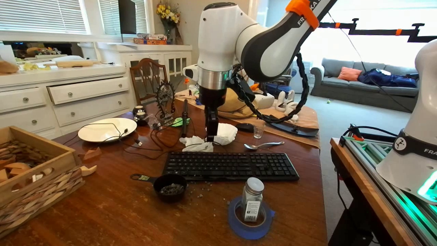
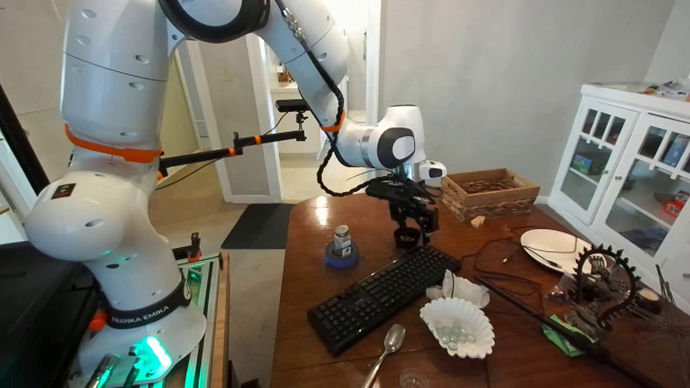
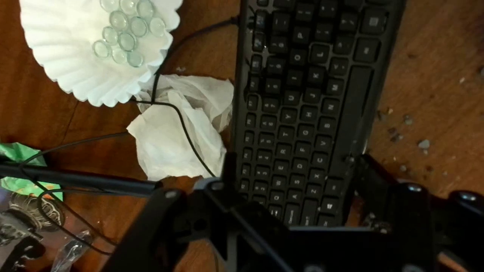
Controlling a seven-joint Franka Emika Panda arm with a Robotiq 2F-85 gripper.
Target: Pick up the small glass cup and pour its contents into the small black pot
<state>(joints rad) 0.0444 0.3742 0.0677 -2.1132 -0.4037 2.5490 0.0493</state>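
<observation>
Over keyboard [image 3: 302, 113], 1 gripper [image 3: 297, 164], jaws apart.

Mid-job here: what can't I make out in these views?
Wrist view: the top edge cuts off parts of the white fluted bowl and long black keyboard; the black two-fingered pincer partly covers the keyboard's lower end.
Small round black pot: in an exterior view, handle hidden behind the pincer.
Small clear glass cup: in an exterior view, cut off by the bottom edge.
Clear pale-lidded jar: label text too small to read, both exterior views.
</observation>
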